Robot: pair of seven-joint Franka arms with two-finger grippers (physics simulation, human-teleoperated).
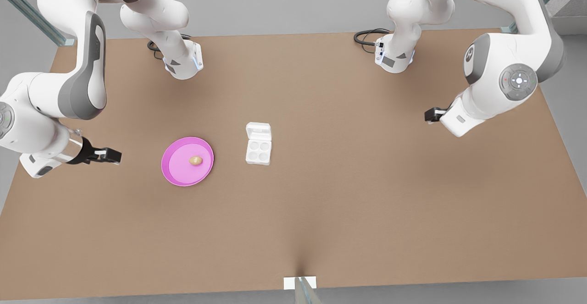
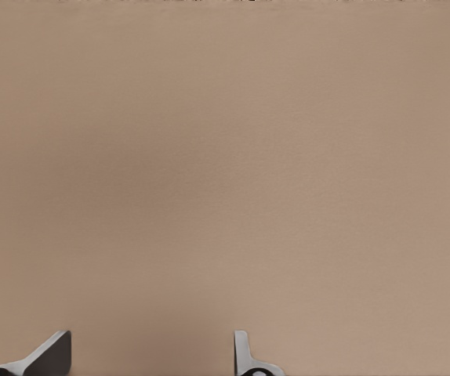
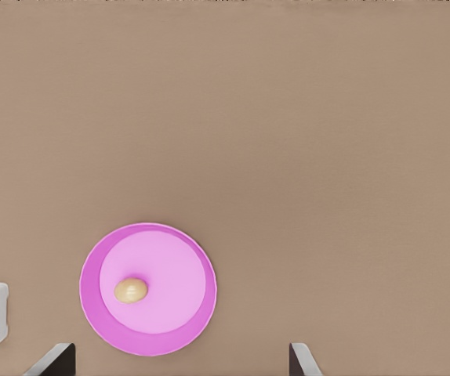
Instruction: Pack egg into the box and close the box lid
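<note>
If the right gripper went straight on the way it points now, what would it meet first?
The right gripper would probably meet the table by the pink plate's rim, or that rim; depth is unclear. The left gripper waits over bare table.
</note>
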